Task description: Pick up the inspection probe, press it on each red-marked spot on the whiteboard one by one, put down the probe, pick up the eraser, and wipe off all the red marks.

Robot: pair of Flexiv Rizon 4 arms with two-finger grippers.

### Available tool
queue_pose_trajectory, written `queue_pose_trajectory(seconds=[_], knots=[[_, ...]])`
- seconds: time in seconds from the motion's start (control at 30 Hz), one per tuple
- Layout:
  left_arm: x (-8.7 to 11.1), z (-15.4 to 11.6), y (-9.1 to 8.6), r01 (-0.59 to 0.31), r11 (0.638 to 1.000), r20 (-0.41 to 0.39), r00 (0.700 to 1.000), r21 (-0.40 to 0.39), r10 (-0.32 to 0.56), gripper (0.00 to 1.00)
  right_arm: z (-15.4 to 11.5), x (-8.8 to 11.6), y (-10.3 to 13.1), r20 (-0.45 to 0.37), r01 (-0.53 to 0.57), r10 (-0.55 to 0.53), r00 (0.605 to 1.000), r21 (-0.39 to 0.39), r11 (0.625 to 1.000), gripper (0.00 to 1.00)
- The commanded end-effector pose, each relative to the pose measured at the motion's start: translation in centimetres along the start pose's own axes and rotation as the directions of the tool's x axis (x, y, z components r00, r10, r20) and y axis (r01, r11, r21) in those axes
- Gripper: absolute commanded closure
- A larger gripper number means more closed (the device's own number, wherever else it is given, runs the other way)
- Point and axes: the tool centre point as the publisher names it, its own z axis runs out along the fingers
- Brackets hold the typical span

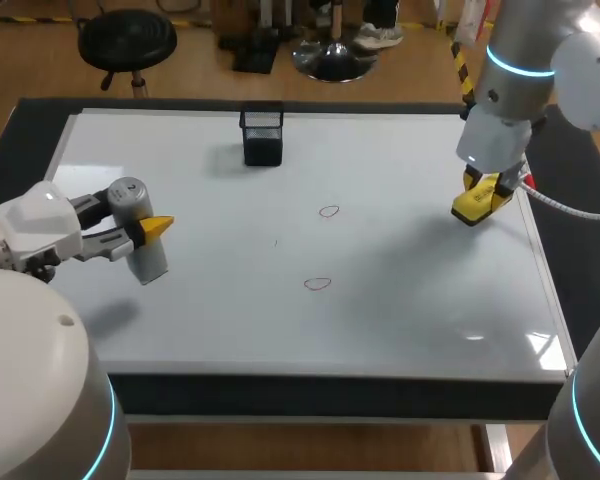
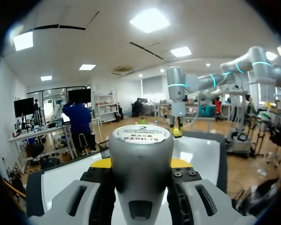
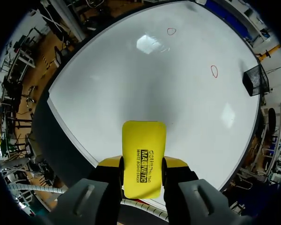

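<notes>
The left gripper (image 1: 150, 230) is clamped on the grey, cylinder-shaped inspection probe with a white-labelled cap (image 2: 140, 154). One yellow-tipped finger sits on each side of its body. The probe hangs over the left part of the flat white whiteboard (image 1: 400, 320), a little inside the whiteboard's left edge. Its cap tilts back toward the arm and its lower end points down at the whiteboard.

The right gripper (image 1: 485, 192) is closed on the yellow, rectangular plastic eraser (image 3: 143, 157), with its fingers on the two long sides. The eraser is at the whiteboard's right edge, low over it. I cannot tell whether it touches the surface.

The probe looks rigid, smooth and rounded, probably of moderate weight. A round, slick shell could twist or slide between flat finger pads when pushed down on the whiteboard. The body below the cap, where it is held now, seems the sound place to take it. The eraser looks light, with a stiff shell, and its wiping face is likely softer. Holding it across the narrow width should keep that face flat against the whiteboard.

There is one probe and one eraser. Two red marks show, both small hand-drawn loops near the whiteboard's middle: one red loop (image 1: 328, 211) toward its far side and a second red loop (image 1: 318, 284) toward its near side. One black wire-mesh basket (image 1: 262, 135) stands at the whiteboard's far edge.
</notes>
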Motion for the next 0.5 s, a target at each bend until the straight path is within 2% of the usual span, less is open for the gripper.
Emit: queue_pose_trajectory(seconds=[0.03,0.23,0.5], knots=[[-0.9,3.1,-0.2,-0.004,1.0,-0.043,0.999,0.014,0.005,1.0,-0.1,0.0,-0.1,-0.003,0.002,-0.002,1.0,0.001,1.0,1.0],[-0.4,7.7,-2.0,-0.027,0.998,-0.128,0.991,0.065,0.035,1.0,-0.1,0.0,-0.1,-0.003,0.002,-0.002,1.0,0.001,1.0,1.0],[0.6,13.3,-3.7,-0.051,0.993,-0.259,0.963,0.103,0.076,1.0,-0.1,0.0,-0.1,-0.003,0.002,-0.002,1.0,0.001,1.0,1.0]])
